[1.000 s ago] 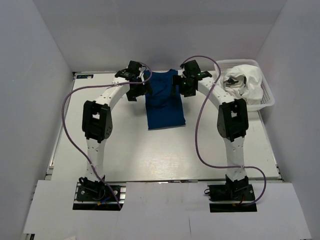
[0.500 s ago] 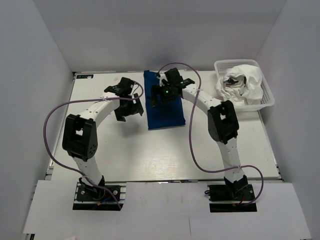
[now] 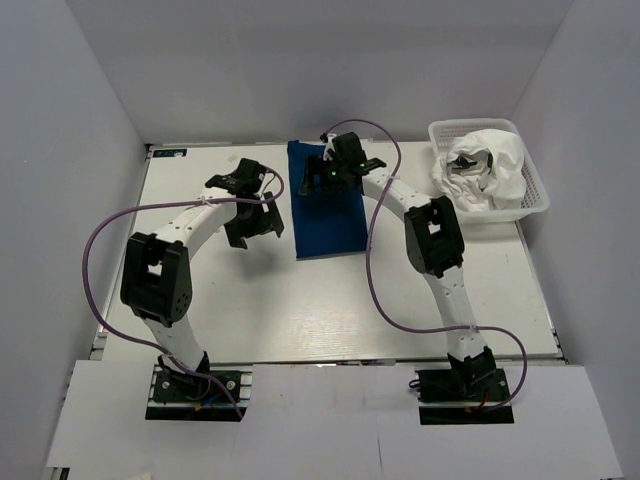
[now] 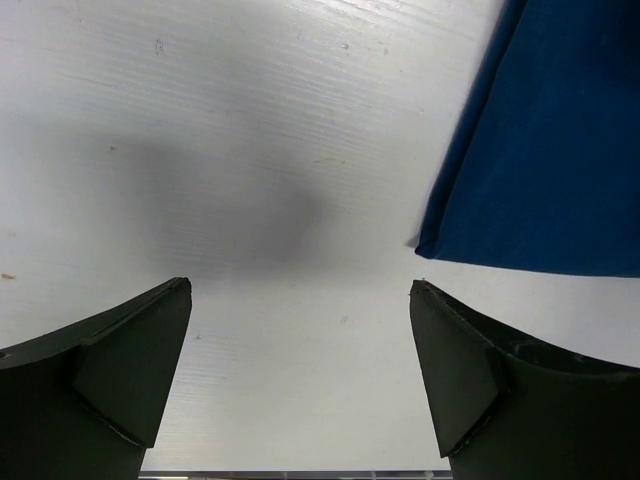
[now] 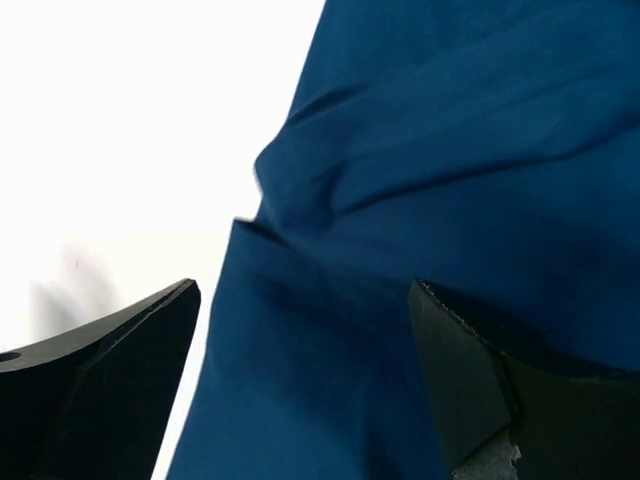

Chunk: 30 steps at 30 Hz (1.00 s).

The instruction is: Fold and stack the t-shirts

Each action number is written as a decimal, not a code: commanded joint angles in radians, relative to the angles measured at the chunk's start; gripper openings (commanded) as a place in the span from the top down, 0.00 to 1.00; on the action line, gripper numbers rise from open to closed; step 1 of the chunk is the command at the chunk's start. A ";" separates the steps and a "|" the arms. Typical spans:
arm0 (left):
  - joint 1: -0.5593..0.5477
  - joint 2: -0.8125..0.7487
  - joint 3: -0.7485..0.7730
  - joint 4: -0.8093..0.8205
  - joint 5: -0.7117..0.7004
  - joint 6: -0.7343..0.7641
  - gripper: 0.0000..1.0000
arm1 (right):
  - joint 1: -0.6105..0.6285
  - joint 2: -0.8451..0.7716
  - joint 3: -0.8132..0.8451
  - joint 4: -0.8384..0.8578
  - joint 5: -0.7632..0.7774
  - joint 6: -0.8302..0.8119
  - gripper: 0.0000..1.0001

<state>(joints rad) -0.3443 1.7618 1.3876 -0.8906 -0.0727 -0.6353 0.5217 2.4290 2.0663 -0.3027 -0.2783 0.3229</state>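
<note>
The navy blue t-shirt (image 3: 330, 215) lies folded into a long strip at the back middle of the table. My right gripper (image 3: 318, 180) hovers over its far left part, open and empty; the right wrist view shows rumpled navy cloth (image 5: 450, 150) under the spread gripper (image 5: 302, 285). My left gripper (image 3: 250, 228) is open and empty over bare table just left of the shirt. In the left wrist view the gripper (image 4: 300, 285) has the shirt's corner (image 4: 540, 150) at its upper right. The white t-shirt (image 3: 495, 160) lies crumpled in the basket.
The white lattice basket (image 3: 537, 198) stands at the back right corner of the table. Purple cables loop from both arms over the table. White walls close in the back and both sides.
Both grippers were at the far sides of the navy shirt. The right one has swung left over the shirt. The left one has drawn back to the near left, off the cloth.
</note>
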 commanded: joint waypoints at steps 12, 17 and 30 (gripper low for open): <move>-0.045 0.094 0.018 0.146 0.207 0.079 0.00 | -0.098 -0.575 -0.634 0.047 0.200 0.045 0.10; -0.082 0.165 0.008 0.220 0.307 0.054 0.00 | -0.123 -0.686 -0.865 0.030 0.143 0.028 0.10; -0.102 0.237 -0.021 0.265 0.272 0.054 0.48 | -0.135 -0.533 -0.907 0.106 -0.041 -0.021 0.38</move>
<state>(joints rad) -0.4416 1.9896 1.3804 -0.6640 0.1902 -0.5869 0.3862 1.8599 1.1450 -0.2340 -0.2710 0.3065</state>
